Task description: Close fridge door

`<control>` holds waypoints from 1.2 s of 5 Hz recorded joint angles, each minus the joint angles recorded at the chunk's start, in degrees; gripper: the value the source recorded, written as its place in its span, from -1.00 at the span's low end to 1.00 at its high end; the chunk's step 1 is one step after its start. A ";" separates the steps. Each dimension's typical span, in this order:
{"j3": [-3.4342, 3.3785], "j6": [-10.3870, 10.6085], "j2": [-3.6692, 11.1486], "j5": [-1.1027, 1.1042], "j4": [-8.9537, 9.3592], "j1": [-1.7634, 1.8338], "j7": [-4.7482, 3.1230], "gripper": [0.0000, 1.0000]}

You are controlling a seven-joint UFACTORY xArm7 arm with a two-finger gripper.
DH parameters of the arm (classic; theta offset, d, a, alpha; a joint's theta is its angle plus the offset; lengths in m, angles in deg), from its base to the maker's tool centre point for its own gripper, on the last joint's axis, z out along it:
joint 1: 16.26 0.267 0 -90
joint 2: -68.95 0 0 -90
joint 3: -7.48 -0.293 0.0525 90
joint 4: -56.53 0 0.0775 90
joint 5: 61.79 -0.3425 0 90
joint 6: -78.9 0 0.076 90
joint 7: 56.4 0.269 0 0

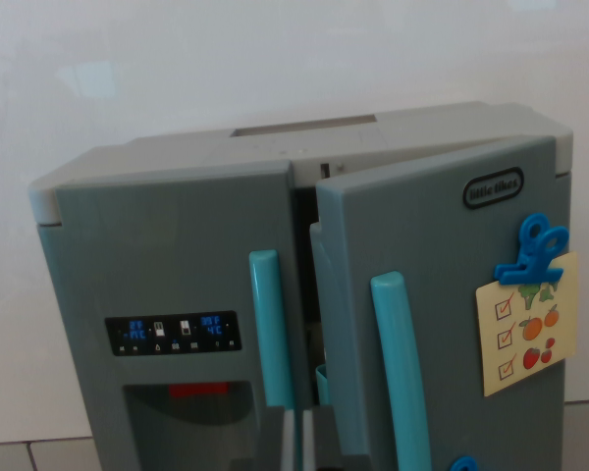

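Observation:
A grey toy fridge (177,255) with two doors fills the wrist view. Its left door (167,285) sits flush, with a teal handle (271,329) and a dark display panel (173,334). The right door (442,294) stands ajar, its inner edge swung out towards me and leaving a dark gap (304,255) between the doors. It carries a teal handle (402,373). My gripper (299,420) shows at the bottom centre, just in front of the gap, its two dark fingers pressed close together with nothing between them.
A blue clip (535,245) pins a yellow checklist card (528,324) to the right door, below a black logo badge (493,187). A white wall (275,59) rises behind the fridge, and a tiled floor (39,456) shows at the lower left.

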State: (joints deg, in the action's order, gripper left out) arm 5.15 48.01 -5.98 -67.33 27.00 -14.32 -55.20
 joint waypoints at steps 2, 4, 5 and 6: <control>0.07 0.00 0.02 0.00 0.00 0.00 0.00 1.00; 0.84 0.00 0.87 0.00 0.00 0.00 0.00 1.00; 0.84 0.00 0.87 0.00 0.00 0.00 0.00 1.00; 1.78 0.00 3.58 0.00 0.00 0.00 0.00 1.00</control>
State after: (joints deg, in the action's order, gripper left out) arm 6.93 48.01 -2.40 -67.33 27.00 -14.32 -55.20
